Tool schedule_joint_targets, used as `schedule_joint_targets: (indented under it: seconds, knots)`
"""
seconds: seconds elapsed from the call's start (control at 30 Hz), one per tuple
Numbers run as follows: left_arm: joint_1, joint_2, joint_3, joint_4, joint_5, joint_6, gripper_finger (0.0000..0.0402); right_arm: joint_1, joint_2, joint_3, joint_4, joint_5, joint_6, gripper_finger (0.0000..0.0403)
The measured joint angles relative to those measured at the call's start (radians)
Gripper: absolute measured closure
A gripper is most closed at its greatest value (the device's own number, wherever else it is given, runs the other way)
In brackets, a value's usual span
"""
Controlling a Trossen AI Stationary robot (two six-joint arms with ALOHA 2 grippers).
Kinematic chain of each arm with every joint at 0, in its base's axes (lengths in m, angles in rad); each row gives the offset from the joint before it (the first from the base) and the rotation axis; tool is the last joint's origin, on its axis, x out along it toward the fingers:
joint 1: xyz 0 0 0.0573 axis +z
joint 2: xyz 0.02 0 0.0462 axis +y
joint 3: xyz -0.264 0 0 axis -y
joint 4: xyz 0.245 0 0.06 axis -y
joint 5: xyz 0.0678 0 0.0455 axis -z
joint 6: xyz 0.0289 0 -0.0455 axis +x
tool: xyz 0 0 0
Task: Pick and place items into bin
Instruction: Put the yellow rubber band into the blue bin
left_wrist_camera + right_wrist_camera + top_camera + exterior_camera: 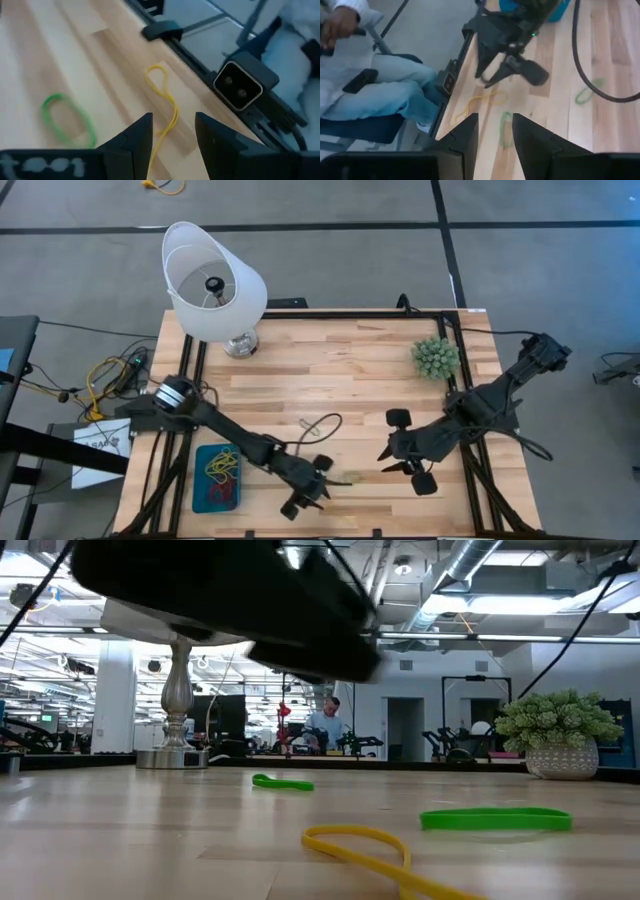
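- The left gripper (318, 485) hangs over the front part of the wooden table (340, 365), just right of the teal bin (218, 477). Its two fingers stand apart and hold nothing.
- In the left wrist view a yellow rubber band (165, 102) lies stretched long on the wood, one end running into the gap between the left fingers (137, 142); whether they touch it I cannot tell.
- A green rubber band (67, 120) lies flat on the wood beside the yellow one, apart from it and off to one side of the fingers.
- The low view shows three loose bands on the table: the yellow one nearest the camera, one green loop just behind it, and a second green band (283, 783) farther back toward the lamp base (172, 755).
- The teal bin holds a small tangle of bands, yellow and red among them; their number cannot be made out.
- The right gripper (405, 465) hovers over the table right of the left one, near the front edge, with fingers parted and nothing between them.
- One spiky green plant (436, 358) stands at the right rear, and one white lampshade (212, 280) at the left rear.
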Motion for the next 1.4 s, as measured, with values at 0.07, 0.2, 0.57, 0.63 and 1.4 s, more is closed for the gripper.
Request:
schedule_joint_targets:
  seconds: [0.07,0.2,0.57,0.63,1.4]
  knots:
    - [0.009,0.042,0.045,-0.012,0.045,0.042,0.0265,-0.001,0.0,-0.022,0.008,0.0,0.04,0.029]
    - [0.03,0.099,0.157,-0.115,0.129,0.089,0.0265,0.001,0.007,-0.022,0.022,0.001,0.062,0.029]
    - [0.029,0.226,0.256,-0.207,0.146,0.173,0.0265,0.009,0.021,-0.022,0.057,0.0,0.063,0.029]
    - [0.033,0.225,0.258,-0.215,0.139,0.172,0.0265,0.009,0.021,-0.022,0.061,0.0,0.063,0.029]
    - [0.012,0.063,0.252,-0.644,0.109,0.221,0.04,0.009,0.021,-0.022,0.072,0.0,0.092,0.029]
